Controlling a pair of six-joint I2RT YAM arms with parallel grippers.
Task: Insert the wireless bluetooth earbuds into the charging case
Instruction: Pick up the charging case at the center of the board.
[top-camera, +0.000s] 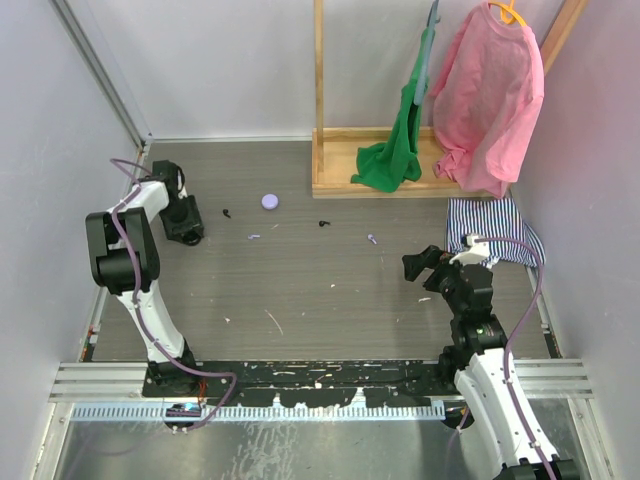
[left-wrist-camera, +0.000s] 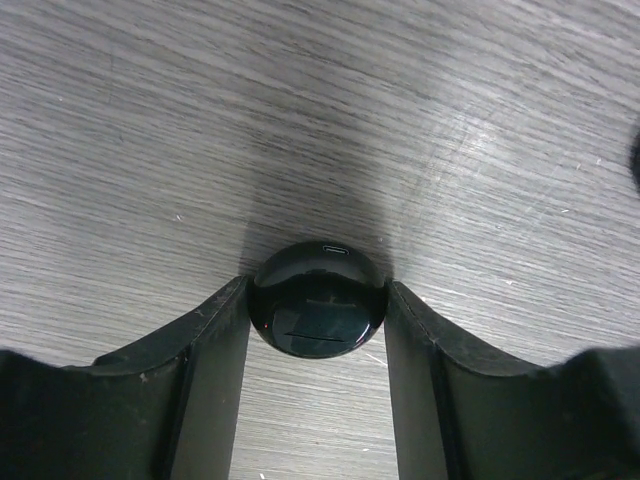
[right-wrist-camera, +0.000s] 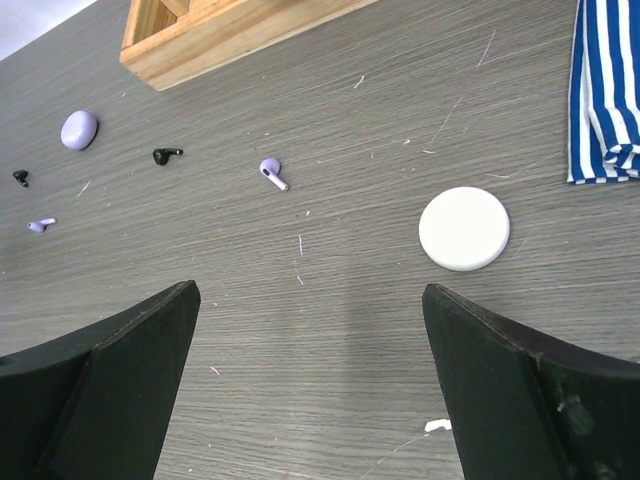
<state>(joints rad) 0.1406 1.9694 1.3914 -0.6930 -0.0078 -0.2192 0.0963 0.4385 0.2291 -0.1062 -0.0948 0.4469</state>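
A glossy black round charging case (left-wrist-camera: 318, 310) lies on the table between the fingers of my left gripper (left-wrist-camera: 316, 288), and both fingers touch its sides. In the top view my left gripper (top-camera: 190, 232) is at the far left, pointing down. My right gripper (right-wrist-camera: 310, 291) hangs open over bare table at the right (top-camera: 420, 268). Ahead of it lie a lilac earbud (right-wrist-camera: 270, 172), a black earbud (right-wrist-camera: 165, 155), a second black earbud (right-wrist-camera: 20, 178) and a second lilac earbud (right-wrist-camera: 40, 225). A white round case (right-wrist-camera: 464, 228) sits ahead and to the right of the right gripper.
A lilac case (top-camera: 270, 201) lies at the back centre. A wooden rack (top-camera: 335, 160) with a green cloth (top-camera: 395, 150) and a pink shirt (top-camera: 490, 95) stands at the back right. A blue-striped cloth (top-camera: 500, 235) lies by the right arm.
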